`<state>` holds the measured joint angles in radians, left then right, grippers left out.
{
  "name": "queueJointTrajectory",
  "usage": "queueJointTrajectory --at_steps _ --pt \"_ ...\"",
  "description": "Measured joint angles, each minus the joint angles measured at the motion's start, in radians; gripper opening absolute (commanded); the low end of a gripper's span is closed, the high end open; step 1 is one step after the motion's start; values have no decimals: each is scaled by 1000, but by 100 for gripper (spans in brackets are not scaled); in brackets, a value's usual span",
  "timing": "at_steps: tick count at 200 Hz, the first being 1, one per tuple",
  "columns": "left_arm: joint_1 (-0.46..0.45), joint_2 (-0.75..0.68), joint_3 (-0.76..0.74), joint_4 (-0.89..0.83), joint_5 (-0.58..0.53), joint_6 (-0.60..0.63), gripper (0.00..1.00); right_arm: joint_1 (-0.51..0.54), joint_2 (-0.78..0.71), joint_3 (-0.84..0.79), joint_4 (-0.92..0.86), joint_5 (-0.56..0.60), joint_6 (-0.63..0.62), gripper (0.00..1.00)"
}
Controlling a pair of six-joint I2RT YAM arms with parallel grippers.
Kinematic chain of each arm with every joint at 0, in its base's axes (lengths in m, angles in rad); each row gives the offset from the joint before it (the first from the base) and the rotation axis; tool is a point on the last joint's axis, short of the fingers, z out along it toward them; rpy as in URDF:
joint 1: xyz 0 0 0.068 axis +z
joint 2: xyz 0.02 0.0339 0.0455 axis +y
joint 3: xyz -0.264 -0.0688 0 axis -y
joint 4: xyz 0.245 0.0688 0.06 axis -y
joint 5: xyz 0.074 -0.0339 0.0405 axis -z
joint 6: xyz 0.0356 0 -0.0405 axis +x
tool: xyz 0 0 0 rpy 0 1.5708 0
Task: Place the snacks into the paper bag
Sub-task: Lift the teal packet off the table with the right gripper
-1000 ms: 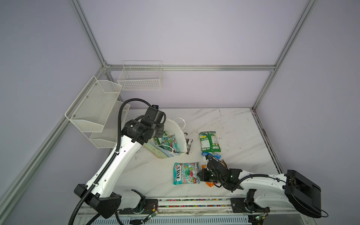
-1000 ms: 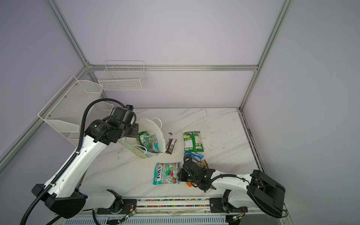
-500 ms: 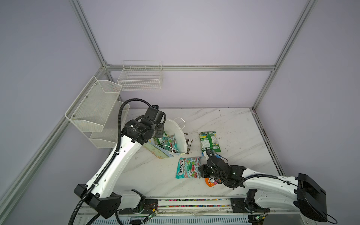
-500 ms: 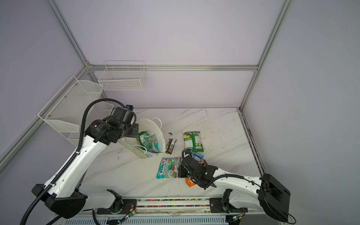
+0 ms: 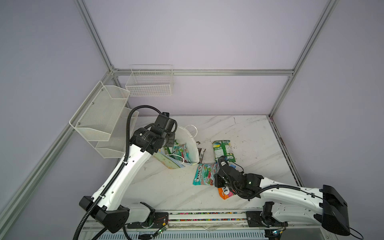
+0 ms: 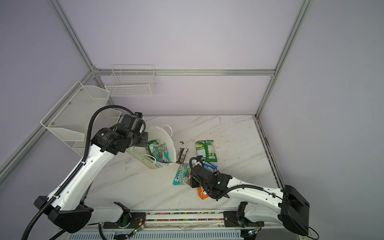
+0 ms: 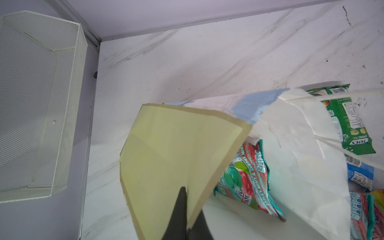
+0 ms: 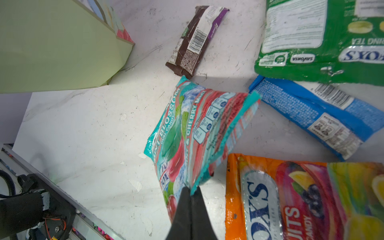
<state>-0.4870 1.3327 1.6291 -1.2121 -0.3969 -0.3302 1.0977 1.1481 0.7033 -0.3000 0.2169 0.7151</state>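
Snacks were split between two places: a bagged teal packet and a green bag lay inside the paper bag, which rested tilted on its side on the marble table, while the green FOX'S bag, dark wrapper, blue packet and orange FOX'S bag lay outside it. Your likeliest trouble, I judged, was the thin pinch on the teal FOX'S packet: gripped by one edge only, it looked crumpled and could slip free, or snag the bag's rim or cord handle on the way in. A tug there could also pull the bag's wall from your other arm and let the mouth sag. Your right gripper was clamped together on that packet's edge; your left gripper was closed on the bag's yellow-green panel, holding it open.
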Motion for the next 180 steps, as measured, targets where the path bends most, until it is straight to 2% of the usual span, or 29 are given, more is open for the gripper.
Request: queueJointTrajectory --at_steps 180 --pt "0 0 0 0 0 0 0 66 2 263 -151 211 -306 0"
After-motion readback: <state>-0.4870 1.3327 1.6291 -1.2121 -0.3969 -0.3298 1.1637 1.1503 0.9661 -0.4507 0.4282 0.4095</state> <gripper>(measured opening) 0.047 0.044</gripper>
